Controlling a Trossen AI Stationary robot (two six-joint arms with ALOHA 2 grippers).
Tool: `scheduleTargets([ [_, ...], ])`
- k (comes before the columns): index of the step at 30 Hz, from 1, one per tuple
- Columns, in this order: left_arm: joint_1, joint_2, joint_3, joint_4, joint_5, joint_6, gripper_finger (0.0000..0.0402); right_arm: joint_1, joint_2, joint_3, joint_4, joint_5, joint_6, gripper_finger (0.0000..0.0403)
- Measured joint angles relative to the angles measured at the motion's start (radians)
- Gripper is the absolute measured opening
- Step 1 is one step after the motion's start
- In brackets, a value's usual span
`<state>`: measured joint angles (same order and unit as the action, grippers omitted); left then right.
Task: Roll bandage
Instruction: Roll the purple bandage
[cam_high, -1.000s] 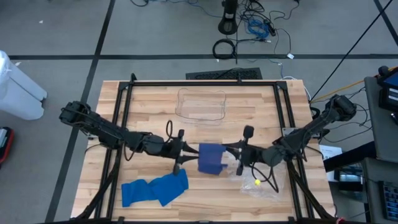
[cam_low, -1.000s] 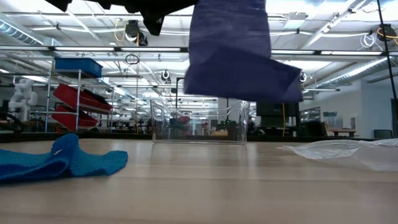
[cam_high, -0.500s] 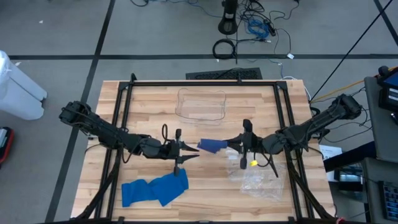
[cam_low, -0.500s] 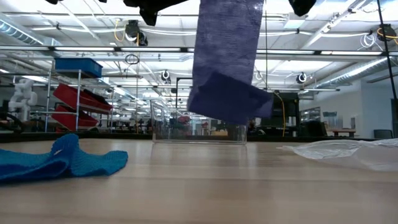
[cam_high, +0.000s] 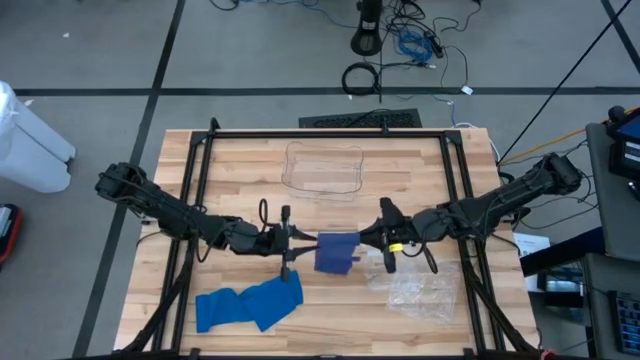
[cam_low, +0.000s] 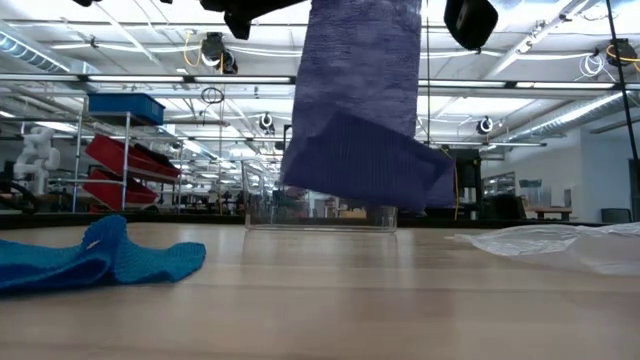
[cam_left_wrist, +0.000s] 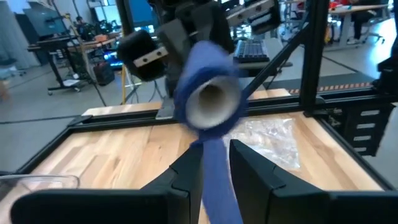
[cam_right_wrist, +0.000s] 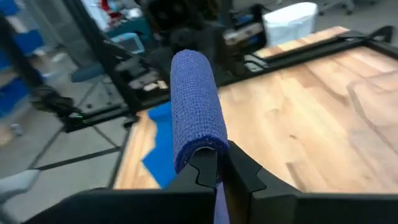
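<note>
A dark blue bandage (cam_high: 336, 252) hangs in the air over the table's middle, between my two grippers. Its wound part is a hollow roll (cam_left_wrist: 208, 102) that points along my right gripper's fingers (cam_right_wrist: 196, 124). A loose strip drops from the roll, and its broad free end (cam_low: 360, 165) hangs clear of the table. My left gripper (cam_high: 304, 243) comes from the table's left and is part open at the strip. My right gripper (cam_high: 373, 240) comes from the right and is shut on the roll's end. My left gripper (cam_left_wrist: 216, 152) holds its two fingers apart at the loose strip (cam_left_wrist: 214, 171), just below the roll. The fingers lie level, coming from the table's left. The strip runs on downward, slack and clear of the table. My right gripper (cam_right_wrist: 217, 160) is shut on the roll's near end (cam_right_wrist: 200, 154), level, coming from the table's right. The roll stands out past the fingertips in line with the fingers, lifted clear. Its own bulk hides which layer the fingers have.
A light blue bandage (cam_high: 250, 304) lies crumpled near the table's front left. A clear plastic container (cam_high: 323, 168) stands at the far middle. A crinkled clear bag (cam_high: 415, 290) lies at the front right. A black frame (cam_high: 190, 200) runs round the table.
My right gripper has rolled about its own line, turning the roll. The bandage's hanging flap has swung round: broad, then edge-on, now broad again. My left gripper has stayed in place, part open at the strip.
</note>
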<state>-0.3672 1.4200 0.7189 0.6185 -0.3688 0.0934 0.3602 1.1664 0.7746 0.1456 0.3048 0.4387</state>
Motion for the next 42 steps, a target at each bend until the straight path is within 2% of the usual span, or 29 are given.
scheduleTargets([
  [12, -0.002, 0.0, 0.0, -0.059, -0.025, -0.008, 0.0083, 0.001, 0.001, 0.0, 0.075, -0.021, -0.062, 0.0],
  [20, -0.03, -0.027, 0.0, -0.061, -0.076, 0.025, 0.0083, 0.001, 0.001, 0.0, 0.06, -0.01, -0.324, 0.0],
  [25, -0.071, -0.074, 0.0, -0.101, -0.13, 0.073, 0.0083, 0.002, 0.001, 0.0, -0.028, 0.125, -0.372, 0.0],
  [27, -0.087, -0.085, 0.0, -0.101, -0.171, 0.088, 0.0083, 0.0, 0.001, 0.0, -0.057, 0.138, -0.372, 0.0],
  [34, -0.088, -0.066, 0.0, -0.107, -0.221, 0.153, 0.0084, 0.002, 0.001, 0.0, -0.051, 0.027, -0.33, 0.0],
  [42, -0.085, -0.058, 0.0, -0.086, -0.243, 0.158, 0.0112, 0.002, 0.001, 0.0, -0.052, 0.003, -0.32, 0.0],
])
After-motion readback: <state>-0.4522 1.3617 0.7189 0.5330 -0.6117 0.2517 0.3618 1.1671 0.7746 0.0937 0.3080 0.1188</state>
